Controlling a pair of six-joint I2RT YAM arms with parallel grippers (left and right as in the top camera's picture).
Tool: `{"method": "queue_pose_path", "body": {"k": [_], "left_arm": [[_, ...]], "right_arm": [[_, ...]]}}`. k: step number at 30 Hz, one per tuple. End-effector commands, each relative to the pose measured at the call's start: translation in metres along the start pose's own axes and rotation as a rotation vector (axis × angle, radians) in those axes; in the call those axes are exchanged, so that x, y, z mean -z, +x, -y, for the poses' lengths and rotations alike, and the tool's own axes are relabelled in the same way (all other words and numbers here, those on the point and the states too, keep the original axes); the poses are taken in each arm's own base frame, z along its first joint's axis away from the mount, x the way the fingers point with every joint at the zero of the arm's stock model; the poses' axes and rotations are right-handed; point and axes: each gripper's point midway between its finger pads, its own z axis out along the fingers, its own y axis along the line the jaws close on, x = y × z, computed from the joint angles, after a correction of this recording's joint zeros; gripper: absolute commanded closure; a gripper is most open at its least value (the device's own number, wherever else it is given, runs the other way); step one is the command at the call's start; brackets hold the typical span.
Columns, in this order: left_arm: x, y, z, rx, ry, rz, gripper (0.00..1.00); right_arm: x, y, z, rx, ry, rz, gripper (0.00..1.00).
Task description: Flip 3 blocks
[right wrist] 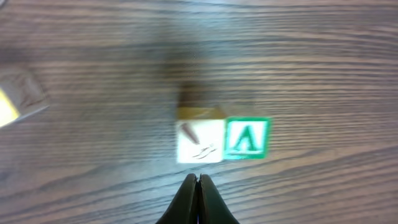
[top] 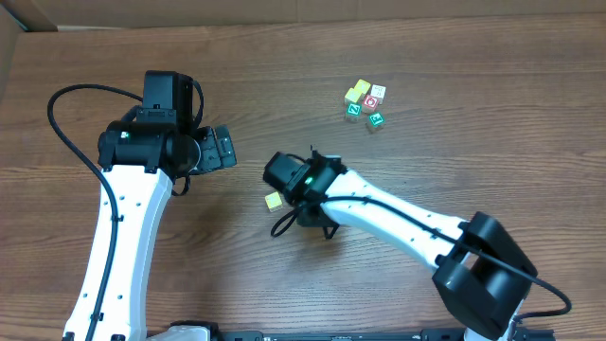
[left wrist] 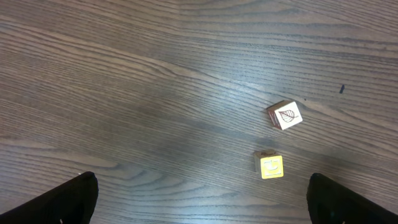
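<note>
1. While its two fingers are pressing flat together with nothing between them, the right hand (right wrist: pixel 198 185) is pointing its tips at a pair of blocks.
2. The white block (right wrist: pixel 200 143), bearing a small picture mark, is lying just beyond those tips, and the green-framed block (right wrist: pixel 247 138) with a green letter A is touching its side, to the right in the wrist view.
3. A cream-yellow block (right wrist: pixel 12 102) is showing blurred at the left edge of that view, well apart from the pair.
4. The left hand (left wrist: pixel 200 186) is standing wide open and gripping nothing, its dark fingers (left wrist: pixel 74 199) peeking in at the bottom corners.
5. Ahead of it, toward the right of its view, a leaf block (left wrist: pixel 286 115) and a yellow block (left wrist: pixel 269 166) are lying near each other but apart.
6. From overhead, a lone yellow block (top: pixel 274 200) is sitting just beside the right wrist, while a cluster of blocks (top: pixel 357 93) is resting around a red-faced cube (top: pixel 371 102), well apart from both hands.
7. The tabletop (top: pixel 454 57) is showing brown wood grain, and a plain tan strip (top: pixel 284 8) is running beyond its far edge.
</note>
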Motion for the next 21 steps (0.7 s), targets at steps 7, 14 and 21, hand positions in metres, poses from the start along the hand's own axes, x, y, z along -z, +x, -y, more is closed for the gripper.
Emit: {"method": "queue_pose_path", "body": {"k": [7,14,21], "left_arm": [[0.001,-0.003,-0.001,0.014,-0.008,0.012,0.0],[0.001,-0.003,-0.001,0.014,-0.008,0.013,0.0],[0.001,-0.003,-0.001,0.014,-0.009,0.012,0.0]], "right_arm": [[0.013,-0.007,-0.012,0.089,-0.274,-0.188,0.96],[0.014,0.023,-0.023,0.185,-0.231,-0.198,0.96],[-0.004,0.035,-0.006,0.076,-0.057,-0.126,0.96]]}}
